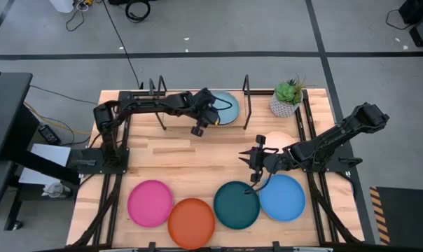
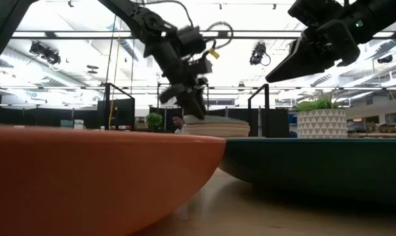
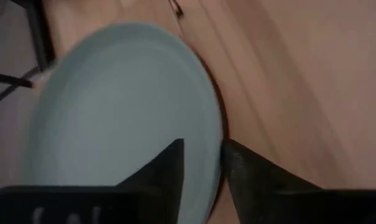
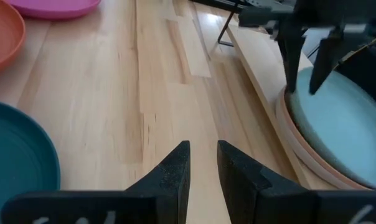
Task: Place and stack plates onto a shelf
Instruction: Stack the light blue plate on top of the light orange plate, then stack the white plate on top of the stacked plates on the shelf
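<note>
A light blue plate lies on top of a stack with a peach-orange plate on the shelf, between black wire uprights. My left gripper points down at the plate's near-left rim and is opening around it. My right gripper hovers empty, fingers a narrow gap apart, above the table near the teal plate and blue plate. A pale peach plate lies on the table behind the right arm. Magenta and orange plates lie at the near edge. My left gripper has the light blue plate's rim between its two fingers, one finger over the plate's inside and one outside the rim. The fingers come from above, slanting from the table's left. The plate lies flat on the stack.
A potted plant in a white pot stands at the far right corner beside the shelf. Bare tabletop lies between the shelf and the row of plates at the near edge.
</note>
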